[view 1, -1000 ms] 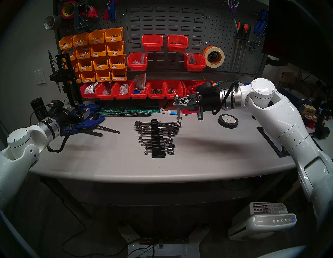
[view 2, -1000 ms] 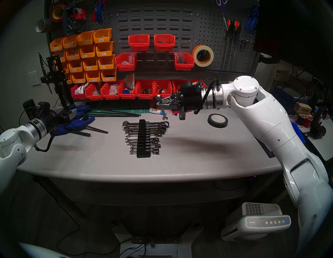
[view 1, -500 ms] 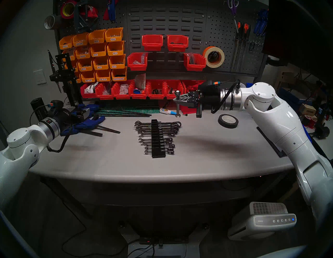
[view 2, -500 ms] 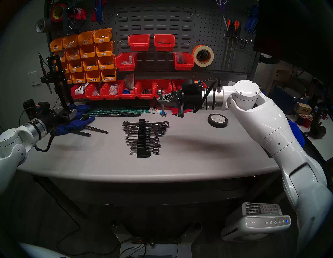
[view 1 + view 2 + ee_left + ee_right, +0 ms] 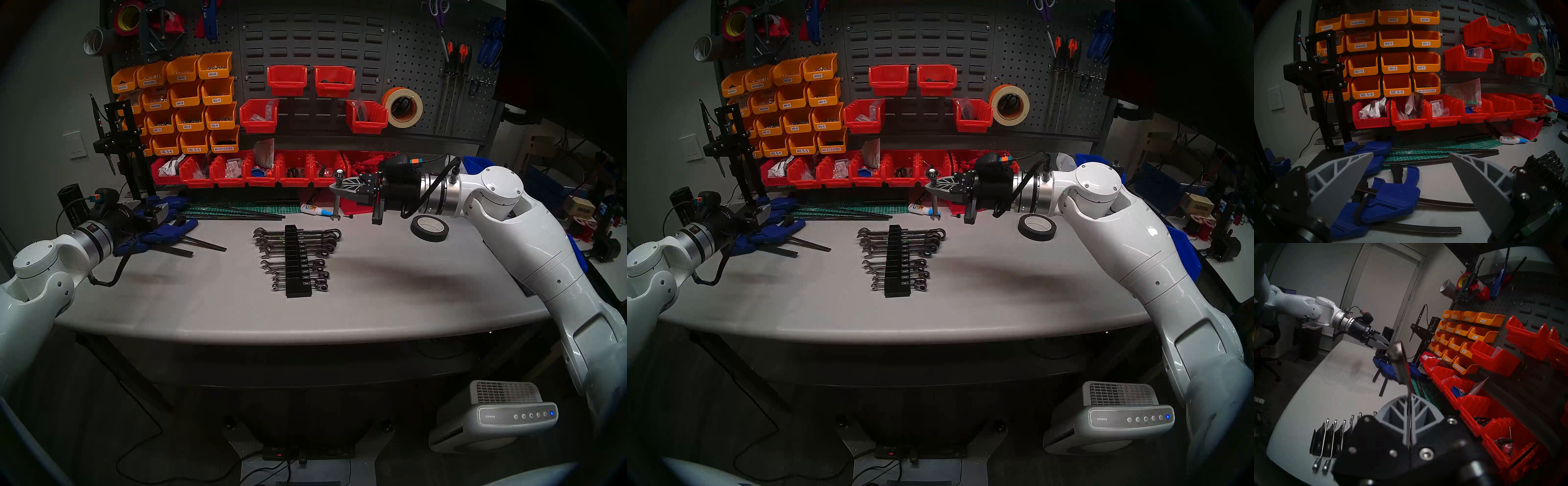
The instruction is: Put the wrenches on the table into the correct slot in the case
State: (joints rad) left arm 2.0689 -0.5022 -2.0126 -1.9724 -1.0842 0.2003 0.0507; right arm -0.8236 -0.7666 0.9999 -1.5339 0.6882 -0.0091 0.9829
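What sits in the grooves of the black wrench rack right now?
The rack holds chrome wrenches across most grooves; one groove about midway looks empty. The right gripper holds a wrench beyond it. Shafts inside the grooves are hidden.

Bare table (image 5: 390, 292) right of rack (image 5: 298, 268), apparently unobstructed.

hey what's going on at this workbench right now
The robot is sorting a wrench set. Its right gripper is shut on a chrome wrench, holding it upright in the air near the back of the grey table, ring end up, beyond the far end of the black wrench rack. One groove about midway along the rack looks empty; the rest hold wrenches. The left gripper is open and idle over the blue clamps.
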